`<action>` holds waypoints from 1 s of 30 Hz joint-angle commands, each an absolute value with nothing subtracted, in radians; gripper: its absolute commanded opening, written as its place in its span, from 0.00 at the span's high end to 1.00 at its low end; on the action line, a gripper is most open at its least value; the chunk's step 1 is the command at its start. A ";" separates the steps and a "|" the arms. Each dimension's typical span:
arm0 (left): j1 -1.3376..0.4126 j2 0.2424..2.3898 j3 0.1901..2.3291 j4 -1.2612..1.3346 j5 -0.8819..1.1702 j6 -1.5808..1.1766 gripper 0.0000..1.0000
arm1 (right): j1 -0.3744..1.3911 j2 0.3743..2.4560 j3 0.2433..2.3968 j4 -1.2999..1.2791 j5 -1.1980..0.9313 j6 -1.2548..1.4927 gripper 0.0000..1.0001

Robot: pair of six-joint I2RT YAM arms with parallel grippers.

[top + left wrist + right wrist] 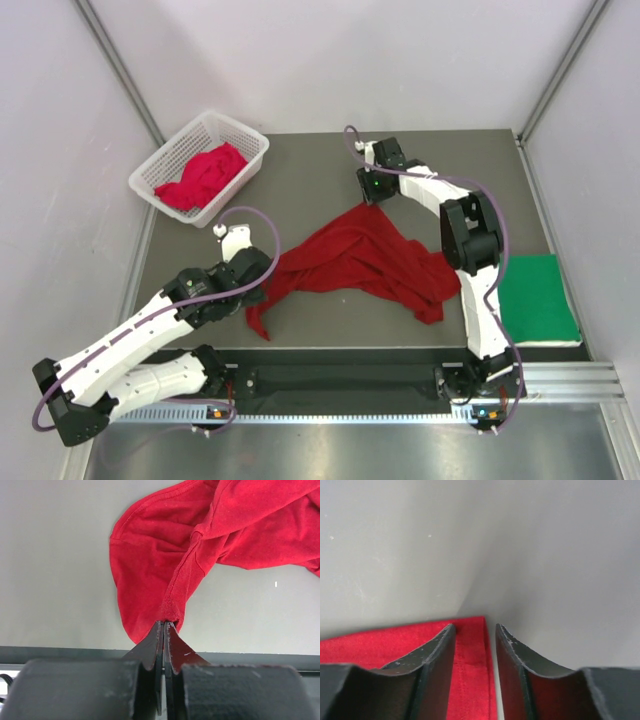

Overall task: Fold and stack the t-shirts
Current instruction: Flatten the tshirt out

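Note:
A dark red t-shirt point(360, 255) lies rumpled and spread across the middle of the table. My left gripper point(266, 274) is shut on its near-left edge, and the left wrist view shows the cloth point(150, 555) pinched at the fingertips point(164, 623). At the shirt's far tip my right gripper point(368, 202) points down and is open. A hemmed corner of the shirt point(470, 680) lies in the gap between its fingers point(475, 628), and the jaws stand apart from it. A folded green t-shirt point(538, 298) lies at the right. Another red t-shirt point(203, 175) sits bunched in the basket.
The white lattice basket point(250, 140) stands at the back left, partly over the table's corner. Grey walls enclose the table on three sides. The arms' bases and a metal rail point(560, 385) run along the near edge.

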State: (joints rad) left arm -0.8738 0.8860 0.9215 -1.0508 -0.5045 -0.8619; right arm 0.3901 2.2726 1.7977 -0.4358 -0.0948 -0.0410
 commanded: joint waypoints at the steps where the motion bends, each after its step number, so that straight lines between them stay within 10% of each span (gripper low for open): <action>1: -0.876 0.873 0.914 -1.002 -0.503 -0.859 1.00 | 0.361 2.281 1.829 -0.428 -0.167 -0.006 0.65; 20: -0.876 0.861 0.910 -1.000 -0.500 -0.867 1.00 | 0.361 2.307 1.819 -0.437 -0.252 -0.006 0.69; 25: -0.876 0.861 0.905 -0.991 -0.511 -0.865 1.00 | 0.353 2.306 1.838 -0.433 -0.224 -0.006 0.97; 30: -0.874 0.896 0.984 -0.972 -0.621 -0.821 1.00 | 0.345 2.180 1.874 -0.425 -0.140 -0.005 1.00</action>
